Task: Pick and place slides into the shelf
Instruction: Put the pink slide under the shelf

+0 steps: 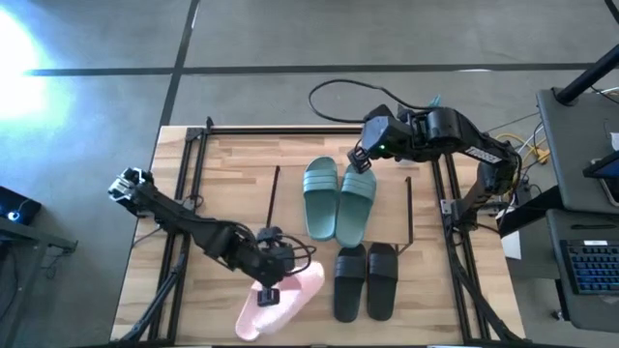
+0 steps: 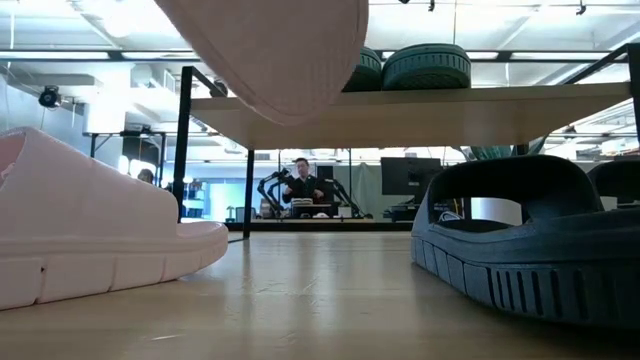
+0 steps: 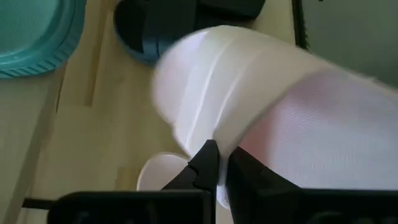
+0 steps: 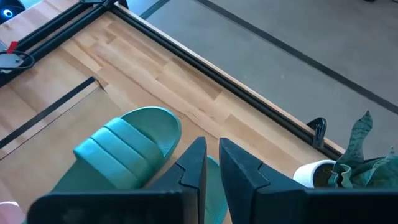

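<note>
My left gripper (image 1: pixel 269 290) is shut on a pale pink slide (image 1: pixel 290 290) near the table's near edge. In the low view this slide (image 2: pixel 270 45) hangs in the air. The second pink slide (image 2: pixel 90 240) rests sole-down on the table below it. Two teal-green slides (image 1: pixel 321 198) (image 1: pixel 356 205) lie side by side on the shelf (image 1: pixel 392 193), whose board (image 2: pixel 450 105) spans the low view. Two black slides (image 1: pixel 366 280) stand in front of the shelf. My right gripper (image 1: pixel 360 162) is above the far end of the right-hand teal slide, fingers nearly together. My left gripper pinches the pink slide by its side rim (image 3: pixel 205 134) between the two fingers, coming from above. The slide is lifted clear of the table, tilted, over the other pink slide. My right gripper is empty above the far end rim (image 4: pixel 212 171) of the right-hand teal slide, pointing down at a slant. That slide lies on the shelf board.
The table's black frame rails (image 1: pixel 290 129) run along its far and side edges. My right arm's cable (image 1: pixel 334 97) loops in the air, against the floor beyond. The shelf's thin black end frames (image 1: pixel 274 198) (image 1: pixel 408 208) stand on either side of the teal pair. A person (image 2: pixel 300 180) sits far behind the table.
</note>
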